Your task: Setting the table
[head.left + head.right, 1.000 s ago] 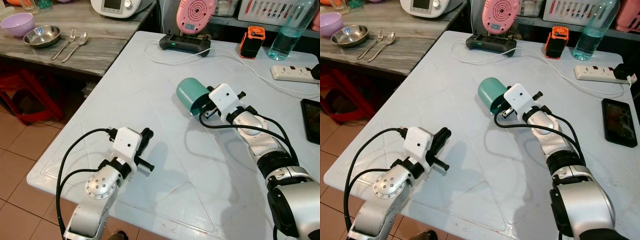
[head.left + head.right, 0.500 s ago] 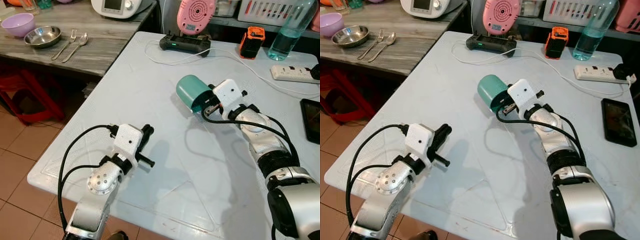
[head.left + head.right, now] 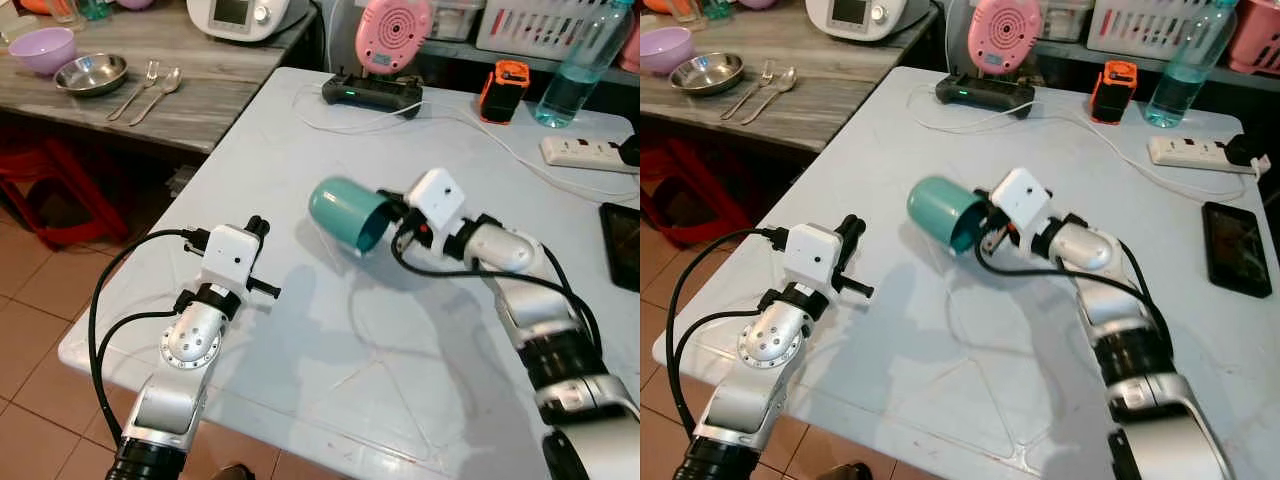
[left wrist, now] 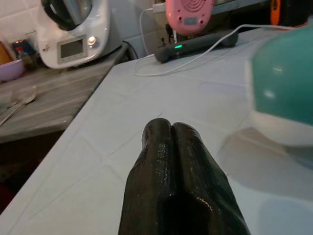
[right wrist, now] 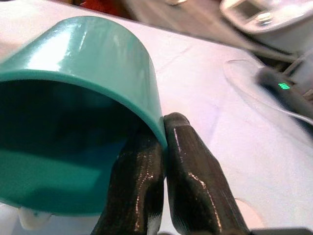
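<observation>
White table [image 3: 300, 150] takes up most of the scene; a grey wooden side table [image 3: 120, 100] butts against its left edge. Right arm reaches over the middle of the white table, right end effector [image 5: 164, 147] clenched on the rim of a teal cup [image 3: 345, 213]: one finger inside the cup, one outside, wall pinched between them. The cup is tipped on its side, lifted off the table with its shadow below, open mouth facing back toward the end effector, closed base pointing toward the robot's left. Left end effector [image 4: 171, 128] is pressed shut, holding nothing, hovering near the table's left front edge, well apart from the cup. Back edge of the white table: pink fan [image 3: 392, 30], black controller [image 3: 372, 94] with green LED, orange-black device [image 3: 503, 88], water bottle [image 3: 575, 65], power strip [image 3: 590, 152]. Phone [image 3: 622, 230] at far right edge. Side table: purple bowl [image 3: 42, 48], steel bowl [image 3: 91, 73], fork [image 3: 135, 85], spoon [image 3: 157, 87], white kitchen appliance [image 3: 245, 13].
</observation>
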Controlling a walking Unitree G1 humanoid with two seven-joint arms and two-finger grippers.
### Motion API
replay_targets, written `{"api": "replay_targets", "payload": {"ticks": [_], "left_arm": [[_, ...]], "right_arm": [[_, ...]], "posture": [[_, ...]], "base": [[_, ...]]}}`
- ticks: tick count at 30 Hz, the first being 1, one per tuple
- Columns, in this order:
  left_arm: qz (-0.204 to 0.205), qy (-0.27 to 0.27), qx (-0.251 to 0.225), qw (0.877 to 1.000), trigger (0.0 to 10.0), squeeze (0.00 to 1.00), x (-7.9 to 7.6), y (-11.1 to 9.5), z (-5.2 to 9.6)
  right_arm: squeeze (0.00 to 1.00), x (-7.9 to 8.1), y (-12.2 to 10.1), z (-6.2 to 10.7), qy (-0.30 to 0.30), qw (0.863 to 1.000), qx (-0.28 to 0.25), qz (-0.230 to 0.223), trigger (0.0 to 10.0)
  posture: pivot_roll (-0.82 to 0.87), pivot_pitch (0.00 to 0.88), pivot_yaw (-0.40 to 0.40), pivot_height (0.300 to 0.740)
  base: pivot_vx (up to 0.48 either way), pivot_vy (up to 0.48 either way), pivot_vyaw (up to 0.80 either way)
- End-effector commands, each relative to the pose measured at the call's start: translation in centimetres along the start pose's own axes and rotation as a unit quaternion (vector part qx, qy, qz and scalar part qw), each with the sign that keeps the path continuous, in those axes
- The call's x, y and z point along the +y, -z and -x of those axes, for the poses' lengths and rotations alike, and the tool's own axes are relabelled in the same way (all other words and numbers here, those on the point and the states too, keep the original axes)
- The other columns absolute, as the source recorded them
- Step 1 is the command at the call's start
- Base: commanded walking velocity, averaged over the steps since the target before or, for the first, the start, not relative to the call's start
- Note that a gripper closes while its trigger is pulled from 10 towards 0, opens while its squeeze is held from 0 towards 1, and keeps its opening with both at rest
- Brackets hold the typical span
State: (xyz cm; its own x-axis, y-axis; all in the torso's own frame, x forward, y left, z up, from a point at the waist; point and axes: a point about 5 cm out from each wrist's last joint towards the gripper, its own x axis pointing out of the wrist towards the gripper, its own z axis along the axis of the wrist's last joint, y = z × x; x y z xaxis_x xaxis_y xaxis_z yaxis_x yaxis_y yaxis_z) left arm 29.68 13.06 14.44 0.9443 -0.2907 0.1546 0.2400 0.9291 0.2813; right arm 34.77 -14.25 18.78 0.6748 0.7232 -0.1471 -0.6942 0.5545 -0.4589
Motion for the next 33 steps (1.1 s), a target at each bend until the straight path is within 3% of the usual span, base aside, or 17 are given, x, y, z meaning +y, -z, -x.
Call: {"api": "replay_targets", "payload": {"ticks": [1,9,18,29,31,33], "left_arm": [[-0.011,0.0,-0.002,1.0,10.0,0.0,0.2,0.1,0.0],[-0.03,0.002,-0.015,0.999,10.0,0.0,0.1,0.1,-0.1],[-0.032,0.01,-0.021,0.999,10.0,0.0,-0.2,0.1,-0.2],[-0.035,0.024,-0.023,0.999,10.0,0.0,-0.6,0.3,0.0],[-0.035,0.026,-0.023,0.999,10.0,0.0,-0.6,0.4,0.0],[-0.035,0.027,-0.023,0.999,10.0,0.0,-0.6,0.4,0.0]], "right_arm": [[0.0,0.0,-0.9,0.2,-0.017,1.0,-0.01,0.006,0.0],[0.0,0.3,-2.3,1.7,-0.078,0.997,0.011,0.008,0.0],[0.0,0.5,-3.6,2.4,-0.182,0.981,0.049,0.036,0.0],[0.0,-0.3,-4.8,2.3,-0.27,0.956,0.089,0.078,0.0],[0.0,-0.6,-4.9,2.6,-0.306,0.94,0.114,0.1,0.0],[0.0,-0.8,-5.0,2.7,-0.315,0.935,0.123,0.106,0.0]], "posture": [[-0.05,0.103,0.011,0.74],[-0.06,0.098,0.013,0.74],[-0.07,0.093,0.017,0.74],[-0.08,0.098,0.015,0.74],[-0.08,0.098,0.015,0.74],[-0.08,0.098,0.015,0.74]], "base": [[0.0,0.0,0.0],[0.0,0.0,0.0],[0.0,0.0,0.0],[0.0,0.0,0.0],[0.0,0.0,0.0],[0.0,0.0,0.0]]}}
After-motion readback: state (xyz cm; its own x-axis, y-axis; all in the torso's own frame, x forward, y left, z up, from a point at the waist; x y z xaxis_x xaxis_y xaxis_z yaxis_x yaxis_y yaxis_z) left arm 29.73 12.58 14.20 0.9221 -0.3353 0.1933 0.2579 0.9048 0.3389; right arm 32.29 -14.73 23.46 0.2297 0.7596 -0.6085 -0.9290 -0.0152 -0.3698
